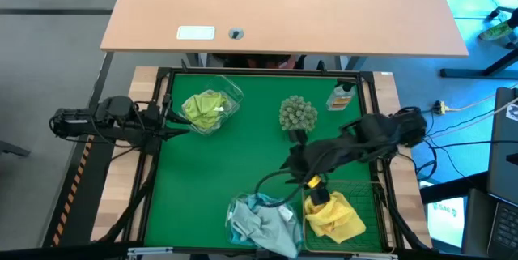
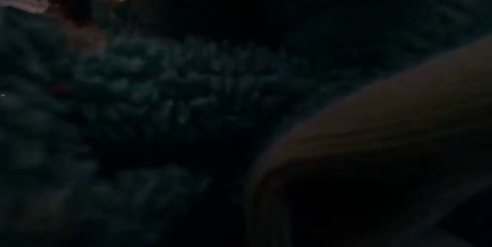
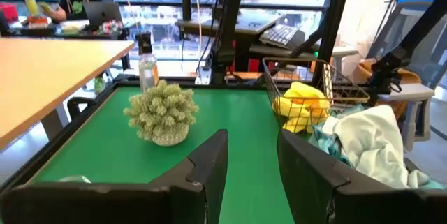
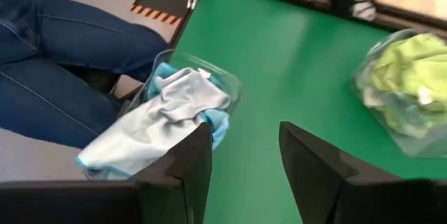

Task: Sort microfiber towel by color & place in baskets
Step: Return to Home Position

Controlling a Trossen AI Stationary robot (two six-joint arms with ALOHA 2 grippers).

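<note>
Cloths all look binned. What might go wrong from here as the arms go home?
The light blue cloth spills over the rim of its clear bin at the table's edge; it might slide out.
The right gripper, jaws open, hangs between that bin and the spiky ball; pulling back, the arm might clip the ball or the wire basket.
Fuzzy fabric fills the low view, so that camera confirms nothing.
The left gripper waits beside the lime cloths' bin.

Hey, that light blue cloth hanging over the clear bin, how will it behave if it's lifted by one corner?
Probably floppy: the light blue cloth lies crumpled in folds and droops over the clear bin rim. Likely light, since the bin sits upright under it. Lifted by a corner, the rest would likely trail and catch the rim.
</note>
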